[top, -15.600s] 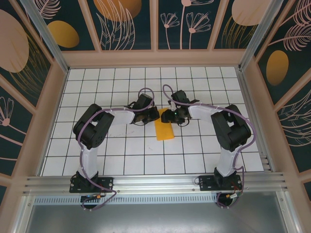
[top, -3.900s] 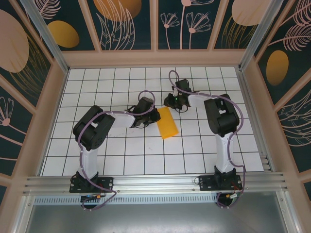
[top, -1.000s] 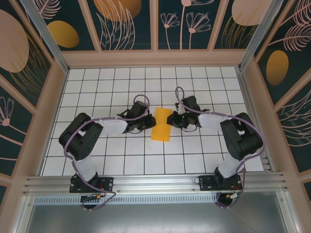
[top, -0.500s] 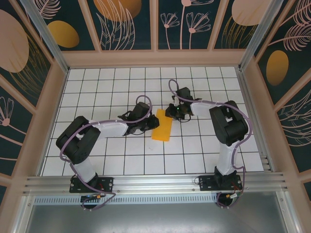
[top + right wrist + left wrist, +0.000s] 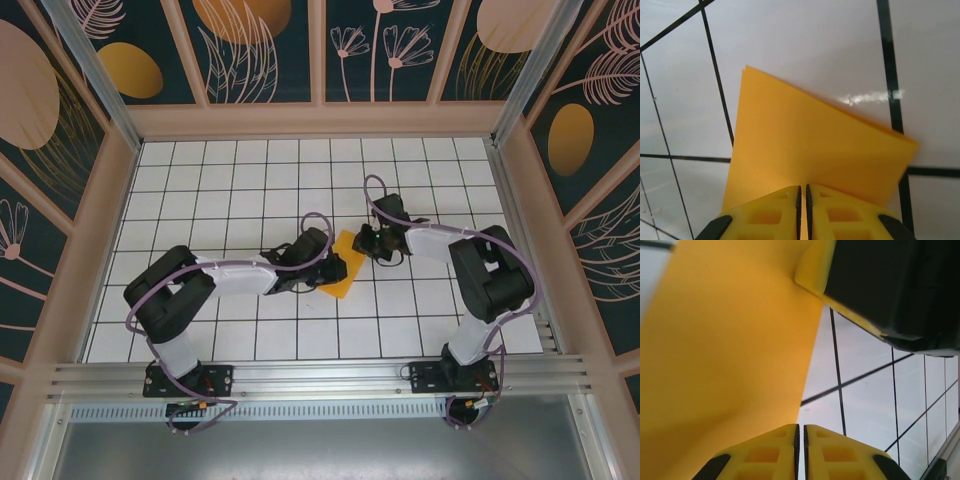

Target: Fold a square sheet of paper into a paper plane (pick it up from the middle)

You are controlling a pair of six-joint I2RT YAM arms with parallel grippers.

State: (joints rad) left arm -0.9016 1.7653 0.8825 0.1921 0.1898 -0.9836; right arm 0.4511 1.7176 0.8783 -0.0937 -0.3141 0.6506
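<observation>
From above, the left gripper (image 5: 333,270) has just swung across the paper sheet (image 5: 343,282) mid-bench (image 5: 250,190), with the right gripper (image 5: 362,243) at its 1 o'clock corner; the left wrist shows closed jaws against it (pinching? unclear), the right wrist nearly closed jaws over its face, so I'd say a crease is underway.

Counted: one white tiled surface (image 5: 230,180) carrying one folded sheet of orange-yellow paper (image 5: 347,272). Two black arms stand at its near edge, the left arm (image 5: 235,275) and the right arm (image 5: 480,270). Each ends in one hand, the left hand (image 5: 328,268) and the right hand (image 5: 366,243), two in all, and each hand has two yellow fingers (image 5: 760,215).
</observation>
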